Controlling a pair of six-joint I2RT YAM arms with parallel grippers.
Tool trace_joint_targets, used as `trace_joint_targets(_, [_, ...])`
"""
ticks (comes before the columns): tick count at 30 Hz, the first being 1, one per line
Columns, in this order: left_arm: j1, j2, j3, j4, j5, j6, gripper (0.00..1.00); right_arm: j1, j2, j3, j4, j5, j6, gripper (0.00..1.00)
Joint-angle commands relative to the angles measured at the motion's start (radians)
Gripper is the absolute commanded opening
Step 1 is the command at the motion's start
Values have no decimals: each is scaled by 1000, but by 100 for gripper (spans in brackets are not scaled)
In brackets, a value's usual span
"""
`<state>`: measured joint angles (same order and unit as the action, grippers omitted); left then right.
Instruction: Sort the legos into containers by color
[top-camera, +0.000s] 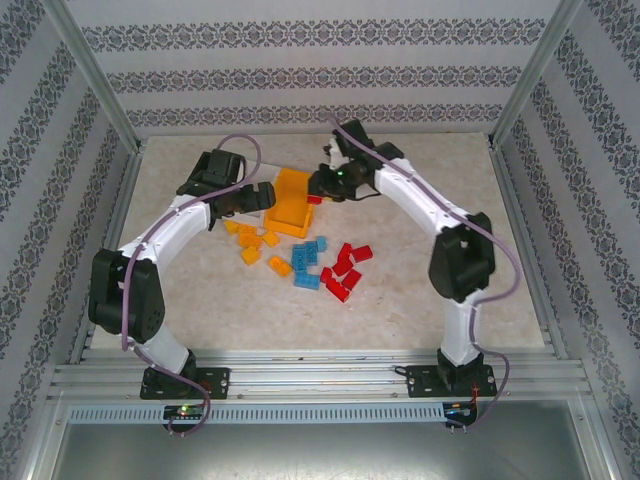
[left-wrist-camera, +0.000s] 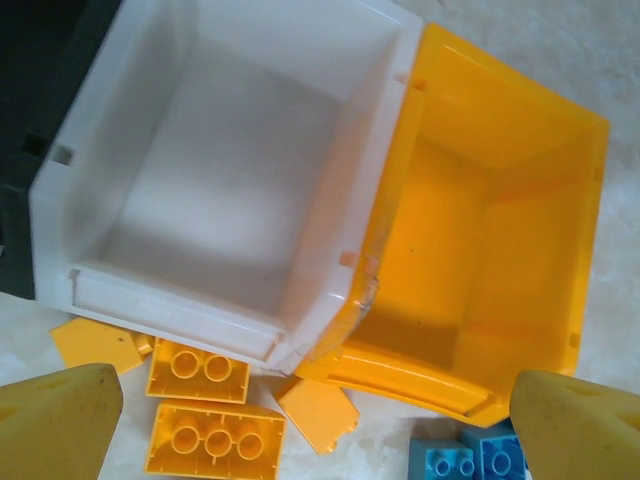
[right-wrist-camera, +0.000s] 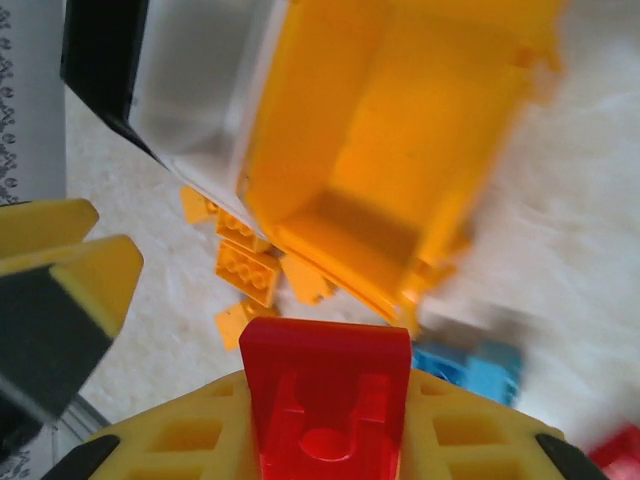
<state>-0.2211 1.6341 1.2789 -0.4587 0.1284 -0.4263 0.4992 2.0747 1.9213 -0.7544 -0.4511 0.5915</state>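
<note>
Beige marbled tabletop, patterned walls; left claw spread; red lego clamped in right claw.

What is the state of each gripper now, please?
Left gripper: open, holding nothing.
Right gripper: a red lego is clamped between its fingers.
</note>
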Motion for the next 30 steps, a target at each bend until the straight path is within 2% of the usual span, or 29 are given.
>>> trace_joint_targets(1, [24, -6, 18, -25, 14, -32, 100, 17, 130, 137, -72, -36, 14, 31])
trace_joint_targets(3, [30, -1, 26, -22, 22, -37, 100, 21, 185, 213, -105, -26, 9, 36])
trace_joint_targets(6, [38, 18, 47, -20, 42, -41, 100, 17, 225, 277, -146, 1, 2, 52])
trace_joint_targets(10, [38, 68, 83, -9, 98, -36, 100, 6, 193, 272, -148, 8, -1, 60])
trace_joint_targets(13, [38, 109, 98, 19, 154, -37, 100, -7, 131, 235, -148, 19, -8, 62])
trace_joint_targets(17, [37, 186, 135, 40, 214, -40, 100, -37, 3, 78, -133, 50, -19, 64])
trace_joint_targets(24, [26, 321, 238, 25, 282, -24, 97, -122, -223, -329, -121, 102, -37, 64])
trace_joint_targets(30, [-23, 396, 307, 3, 307, -27, 95, -143, -286, -533, -139, 146, -53, 64])
